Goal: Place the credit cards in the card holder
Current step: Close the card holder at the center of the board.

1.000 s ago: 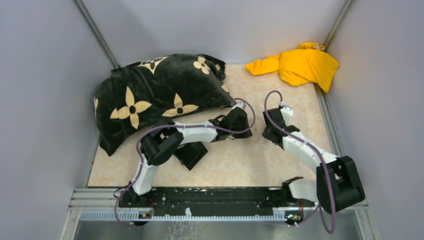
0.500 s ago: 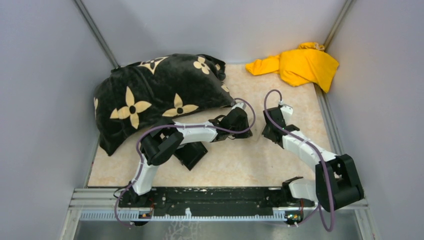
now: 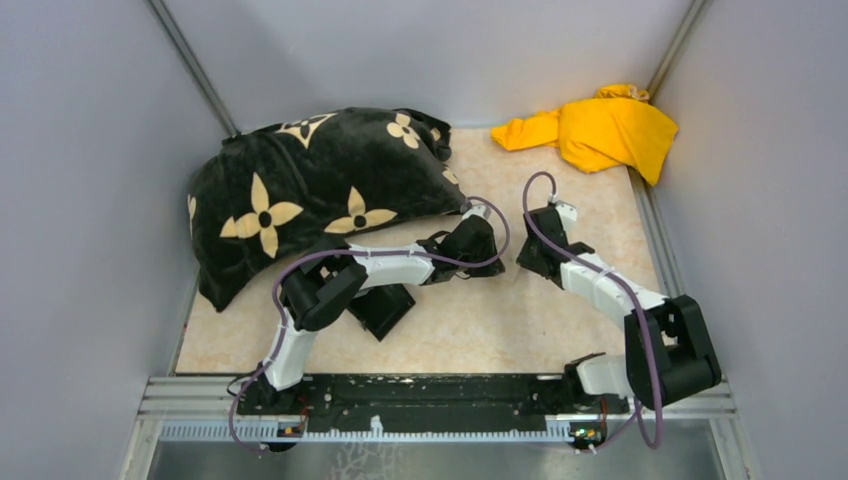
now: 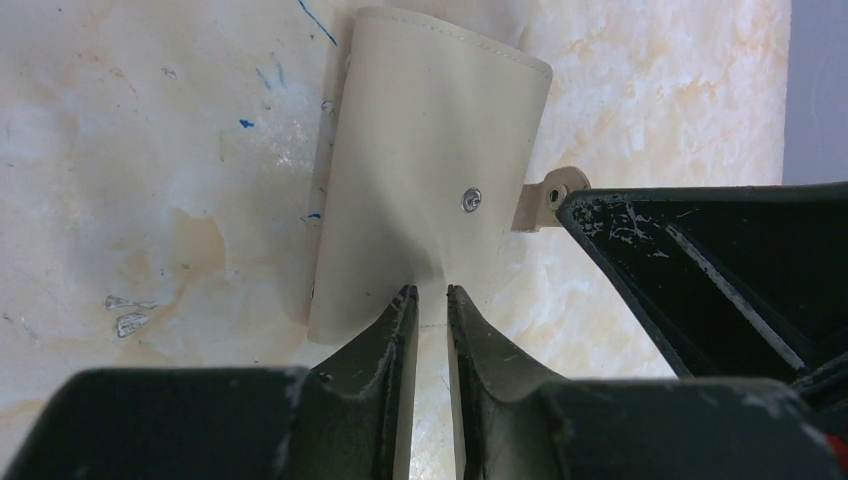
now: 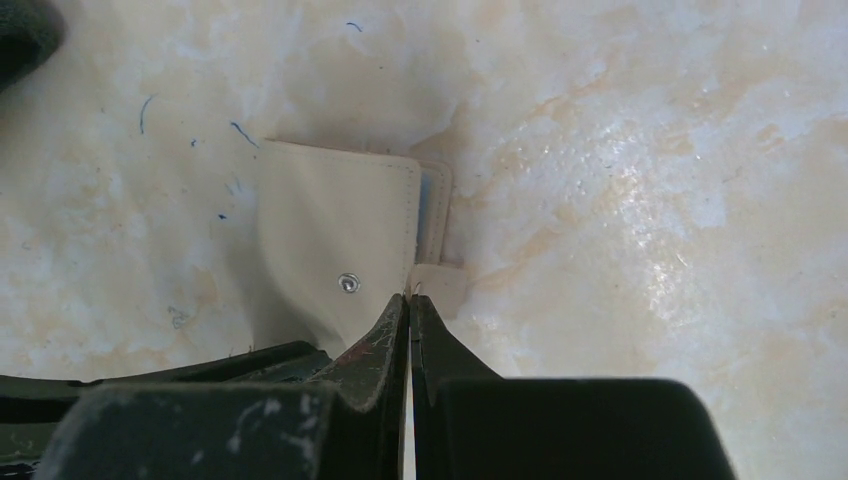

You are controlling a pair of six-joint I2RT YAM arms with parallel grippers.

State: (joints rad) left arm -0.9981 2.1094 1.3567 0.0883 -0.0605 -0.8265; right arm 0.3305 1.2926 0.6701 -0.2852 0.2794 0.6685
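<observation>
A cream-tan folding card holder (image 4: 430, 160) is found near the middle of the tabletop, slightly toward the right edge, between the two grippers. One edge is beside the left gripper (image 4: 427, 292), its fingers slightly open. The small clasp tab (image 5: 442, 278) is nipped by the right gripper (image 5: 408, 298), fingers pressed together. A thin light blue strip (image 5: 427, 200) is seen along the holder's tab-side edge. A black flower-patterned cushion (image 3: 320, 180) is set at the far left corner, and a crumpled yellow cloth (image 3: 600, 130) at the far right corner.
</observation>
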